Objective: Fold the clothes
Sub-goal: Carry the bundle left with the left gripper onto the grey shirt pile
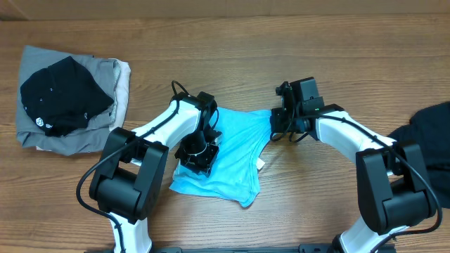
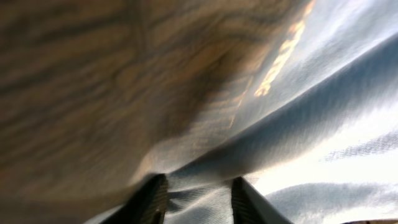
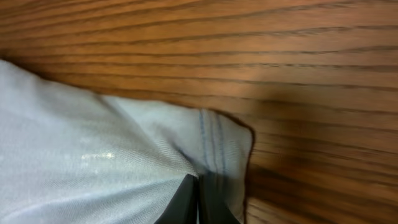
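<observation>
A light-blue T-shirt point(image 1: 235, 161) lies crumpled on the wooden table point(image 1: 316, 204), near the middle. My left gripper point(image 1: 198, 151) is down on its left part. In the left wrist view a ridge of the T-shirt point(image 2: 323, 124) fills the gap between the fingers point(image 2: 152, 199) of the left gripper point(image 2: 198, 196), which is still part open. My right gripper point(image 1: 275, 128) is at the shirt's upper right corner. In the right wrist view the right gripper point(image 3: 199, 186) has its jaws pressed together on the stitched hem of the T-shirt point(image 3: 93, 162), right at the cloth's edge.
A stack of clothes sits at the far left: a black garment point(image 1: 63, 95) on top, grey point(image 1: 70, 140) and beige point(image 1: 124, 76) ones beneath. Another black garment point(image 1: 429, 133) lies at the right edge. Both arms' bases stand at the table's front.
</observation>
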`<state>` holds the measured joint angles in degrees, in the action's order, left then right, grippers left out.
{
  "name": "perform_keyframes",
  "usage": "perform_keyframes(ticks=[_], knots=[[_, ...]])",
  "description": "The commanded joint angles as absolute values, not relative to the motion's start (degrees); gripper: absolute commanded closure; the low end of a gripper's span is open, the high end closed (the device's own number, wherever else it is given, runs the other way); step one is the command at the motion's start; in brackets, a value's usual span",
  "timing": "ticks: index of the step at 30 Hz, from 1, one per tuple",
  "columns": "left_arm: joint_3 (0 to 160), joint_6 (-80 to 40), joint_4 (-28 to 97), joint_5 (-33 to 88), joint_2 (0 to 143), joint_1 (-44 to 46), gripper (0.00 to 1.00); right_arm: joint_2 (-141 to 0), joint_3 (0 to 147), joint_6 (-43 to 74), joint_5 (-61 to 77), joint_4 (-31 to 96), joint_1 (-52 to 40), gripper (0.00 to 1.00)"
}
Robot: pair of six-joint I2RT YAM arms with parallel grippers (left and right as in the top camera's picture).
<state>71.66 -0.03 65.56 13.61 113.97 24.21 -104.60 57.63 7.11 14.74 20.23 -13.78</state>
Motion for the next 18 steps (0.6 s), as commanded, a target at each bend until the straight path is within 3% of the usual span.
perform_keyframes(ticks=[1,2,4,6,15,16,18], knots=[[70.2,-0.5,65.6,4.3,114.2,22.5,0.58,-105.2,57.8,7.7,12.6,20.1,-10.8,0.96],[70.6,-0.5,65.7,4.9,114.2,22.3,0.58,-105.1,58.1,7.4,14.2,20.5,-10.5,0.89],[72.2,-0.5,66.6,6.4,114.2,22.2,0.58,-104.5,58.8,7.0,17.9,21.8,-10.0,0.63],[74.5,-0.4,67.9,8.6,114.2,22.2,0.58,-103.2,59.4,7.0,19.9,23.2,-9.8,0.51],[91.2,0.9,75.7,16.4,114.2,21.6,0.50,-90.0,60.2,7.1,20.7,33.8,-9.8,0.43],[92.4,0.3,75.9,16.4,114.2,21.0,0.47,-89.1,60.2,7.1,20.7,35.1,-9.8,0.42],[94.2,-1.5,75.2,16.3,114.2,19.1,0.26,-87.3,60.2,7.1,20.7,38.1,-9.8,0.41]])
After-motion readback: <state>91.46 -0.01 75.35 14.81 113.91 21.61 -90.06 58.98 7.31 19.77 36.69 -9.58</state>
